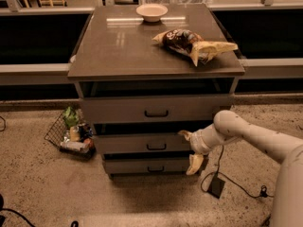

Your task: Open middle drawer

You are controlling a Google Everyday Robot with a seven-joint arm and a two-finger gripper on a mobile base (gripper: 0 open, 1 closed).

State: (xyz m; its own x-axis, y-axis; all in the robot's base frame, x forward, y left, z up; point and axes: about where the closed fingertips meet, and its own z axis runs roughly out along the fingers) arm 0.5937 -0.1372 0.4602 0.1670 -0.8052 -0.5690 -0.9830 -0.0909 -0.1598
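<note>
The middle drawer (pixel 128 144) is the second grey-brown front of the cabinet, with a small dark bar handle (pixel 156 147) at its centre. Its front sits back under the top drawer (pixel 118 110) and looks pushed in. My gripper (pixel 190 149) is at the right end of the middle drawer's front, to the right of the handle. It is open and holds nothing, with one pale finger (pixel 184 135) up at the drawer's top edge and the other (pixel 194 164) down beside the lowest drawer (pixel 137 165).
On the cabinet top (pixel 113 46) stand a pale bowl (pixel 151 12) and a crumpled snack bag (pixel 194 44). A wire basket of groceries (pixel 71 134) sits on the floor to the left. A small black box with a cable (pixel 216 186) lies on the floor to the right.
</note>
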